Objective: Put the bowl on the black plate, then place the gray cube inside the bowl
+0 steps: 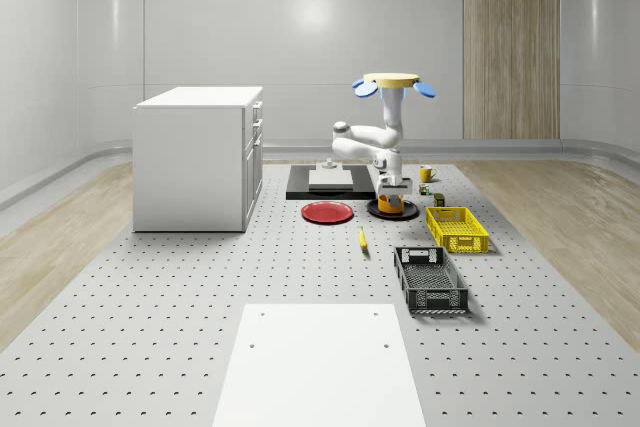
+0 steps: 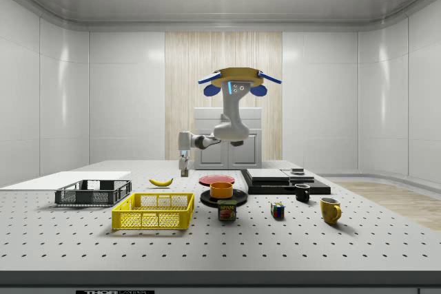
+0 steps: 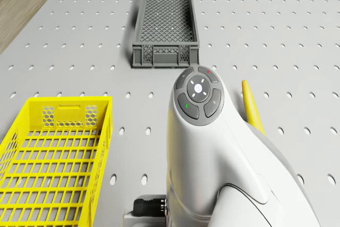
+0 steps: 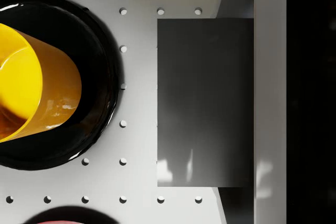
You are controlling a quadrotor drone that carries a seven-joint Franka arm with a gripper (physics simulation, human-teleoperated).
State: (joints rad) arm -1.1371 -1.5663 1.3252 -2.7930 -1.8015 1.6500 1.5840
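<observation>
The jaws point(image 1: 393, 187) appear to pinch the gray cube point(image 4: 205, 103), which hangs in the wrist view close under the camera and hides the worktop point(image 1: 150, 297) beneath it. I judge it is held raised so it can pass over a rim, not slide into one.

The bowl point(image 4: 31, 82) already sits upright on the black plate point(image 4: 100, 66), so the first half of the task looks done. From the wrist, the bowl lies off to one side of the cube with a strip of bare worktop between them. The side view also puts the jaws toward its left of the bowl point(image 2: 221, 189) and above it. The cube is therefore beside the bowl, not yet over its mouth.

Room is tight on some sides. The yellow basket point(image 1: 457, 229) stands just beside the plate, the red plate point(image 1: 327, 212) lies near on the other side, and a banana point(image 1: 362, 238) lies a little further out. Above the bowl the way looks open.

The drone point(image 1: 391, 82) hovers high over the worktop behind the plate, with its arm bent down and forward.
</observation>
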